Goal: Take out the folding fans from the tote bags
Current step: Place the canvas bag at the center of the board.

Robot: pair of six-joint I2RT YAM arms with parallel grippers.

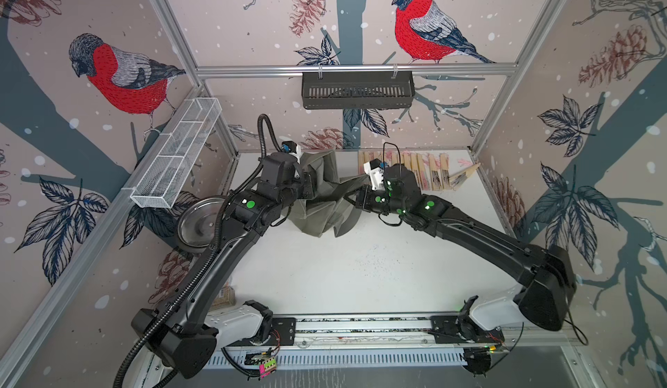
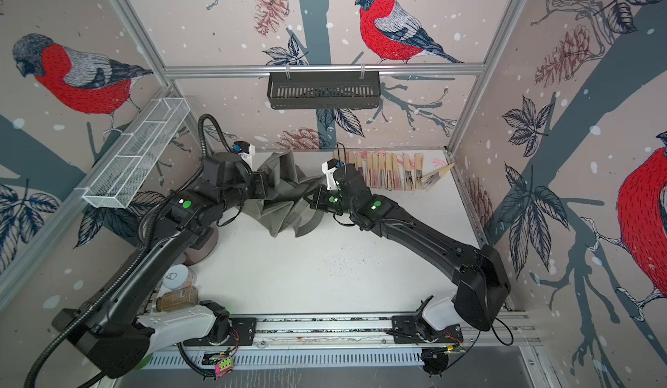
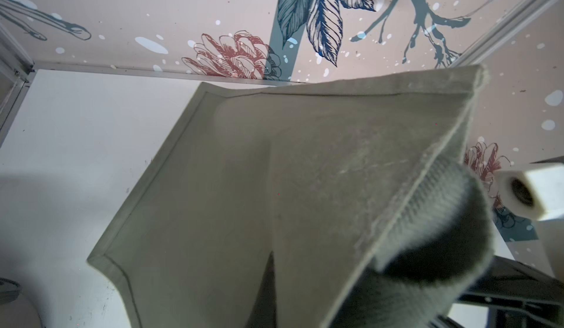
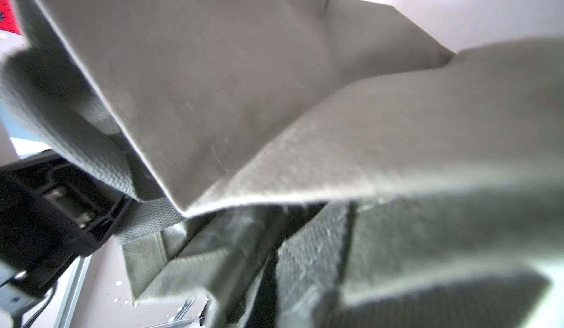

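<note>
olive tote bag (image 1: 317, 209) fabric clenched by left fingers (image 1: 309, 187) and right fingers (image 1: 352, 199), both closed.

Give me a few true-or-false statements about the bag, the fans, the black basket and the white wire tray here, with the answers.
1. The grey-green bag is stretched between the left arm and the right arm. True.
2. The fans are heaped in the middle of the table. False: they lie in a row along its far edge, next to the bag.
3. The black basket hangs from a rail on the back wall. True.
4. The white wire tray sits on the table. False: it is mounted up on the side wall.
</note>
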